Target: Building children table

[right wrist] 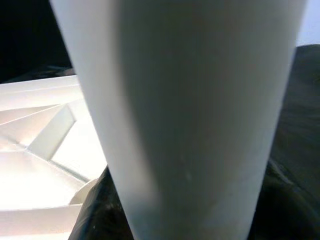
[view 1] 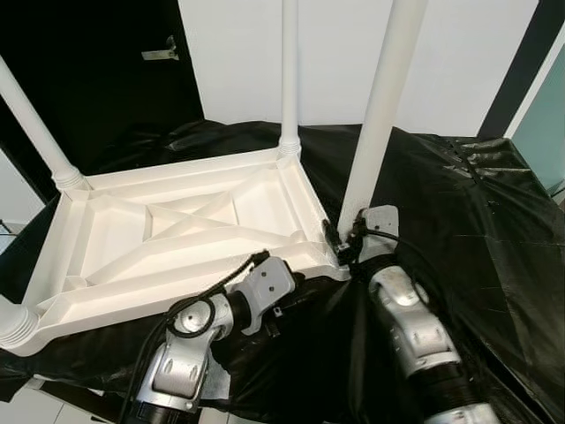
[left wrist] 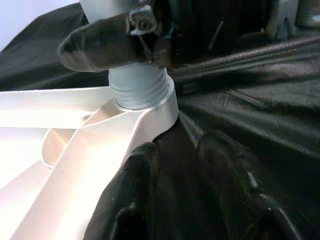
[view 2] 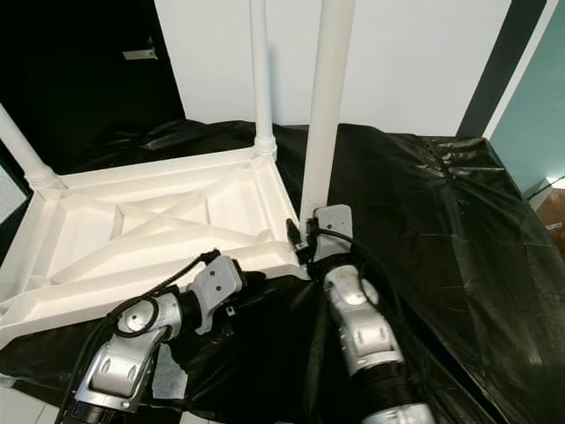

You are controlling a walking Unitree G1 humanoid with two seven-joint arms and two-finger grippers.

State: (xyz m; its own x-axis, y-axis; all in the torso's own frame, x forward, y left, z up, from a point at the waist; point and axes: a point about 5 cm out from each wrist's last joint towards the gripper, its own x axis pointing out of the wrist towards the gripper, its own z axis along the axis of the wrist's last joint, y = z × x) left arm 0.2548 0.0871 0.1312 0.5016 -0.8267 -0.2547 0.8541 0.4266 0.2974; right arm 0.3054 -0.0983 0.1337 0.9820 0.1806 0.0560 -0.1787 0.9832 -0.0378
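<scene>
We have the white plastic children's tabletop (view 1: 177,225) lying upside down on a black plastic sheet (view 1: 459,230), ribbed underside facing up. Three white round legs already stand in its corners: one at the far corner (view 1: 289,71), one at the left corner (view 1: 31,124), and one at the near-left corner (view 1: 13,322), of which we see just the base. The fourth white tubular leg (view 1: 381,106) stands in the corner socket nearest us.

Our right gripper (view 1: 346,240) sits at the foot of this leg, and in the left wrist view one of its black fingers (left wrist: 105,45) lies across the leg just above the threaded collar (left wrist: 139,90), so we judge it to be clamped on the leg. Our left gripper (left wrist: 187,165) hovers just outside the tabletop's near rim beside that same corner, its two fingers slightly apart, gripping nothing we can make out.

The thread is still exposed above the socket, so we judge the leg is not fully seated. The risk is cross-threading: the leg looks slightly tilted, and turning it off-axis could jam it. The tabletop could also slide on the slick sheet if our left gripper fails to brace it, and a slipping grip would leave the leg loose.

We can read no brand, label or writing anywhere.
</scene>
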